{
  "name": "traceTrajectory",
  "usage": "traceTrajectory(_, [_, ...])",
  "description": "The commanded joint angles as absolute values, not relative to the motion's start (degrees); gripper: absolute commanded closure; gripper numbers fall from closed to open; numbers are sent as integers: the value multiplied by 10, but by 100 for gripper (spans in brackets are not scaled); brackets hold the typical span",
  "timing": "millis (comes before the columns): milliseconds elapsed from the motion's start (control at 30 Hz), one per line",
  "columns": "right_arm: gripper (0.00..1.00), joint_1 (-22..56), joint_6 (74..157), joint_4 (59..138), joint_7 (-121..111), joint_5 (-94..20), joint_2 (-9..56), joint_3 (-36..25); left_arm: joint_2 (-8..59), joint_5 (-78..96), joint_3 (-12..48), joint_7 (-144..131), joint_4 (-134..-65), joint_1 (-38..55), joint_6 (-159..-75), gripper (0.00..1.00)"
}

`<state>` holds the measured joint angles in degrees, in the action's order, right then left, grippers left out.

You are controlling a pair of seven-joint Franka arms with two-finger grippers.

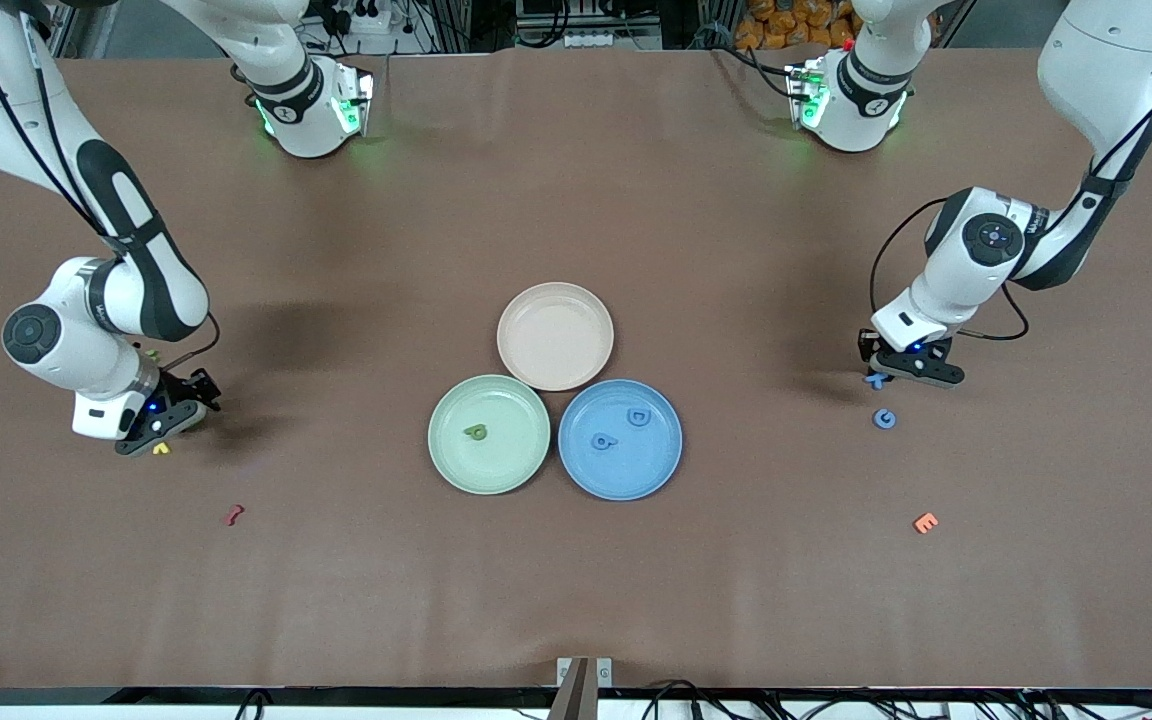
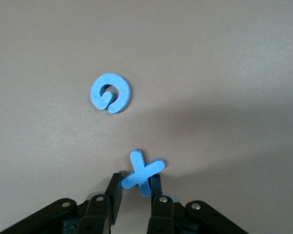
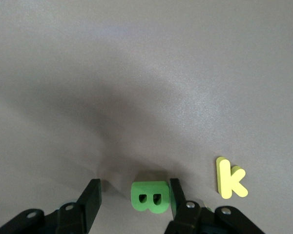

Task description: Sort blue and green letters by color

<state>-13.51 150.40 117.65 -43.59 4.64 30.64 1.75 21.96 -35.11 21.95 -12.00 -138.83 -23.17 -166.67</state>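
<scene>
Left hand [image 2: 135,187] clamped on blue X [image 2: 142,171], low over desk [image 1: 576,600], beside blue G [image 1: 884,419]. Right hand [image 3: 133,200] apart around green B [image 3: 150,196], apparently untouched, beside yellow K [image 3: 229,177]. Foam judged light, soft; edges best pinched gently.

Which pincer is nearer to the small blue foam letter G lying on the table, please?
Left. The left pincer, shut on the blue foam letter X, is beside the blue foam letter G; the right pincer is at the table's right-arm end.
</scene>
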Motion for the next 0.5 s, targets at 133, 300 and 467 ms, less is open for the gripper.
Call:
traceTrajectory(133, [38, -148, 1510, 1170, -453, 35, 316, 27, 228, -363, 265, -216, -1358, -234, -1670, 100])
traceTrajectory(300, [40, -148, 1510, 1170, -454, 35, 317, 27, 228, -358, 304, -289, -1337, -232, -1665, 100])
traceTrajectory(467, [48, -149, 1510, 1170, -455, 35, 317, 27, 232, -358, 327, -382, -1317, -203, -1662, 100])
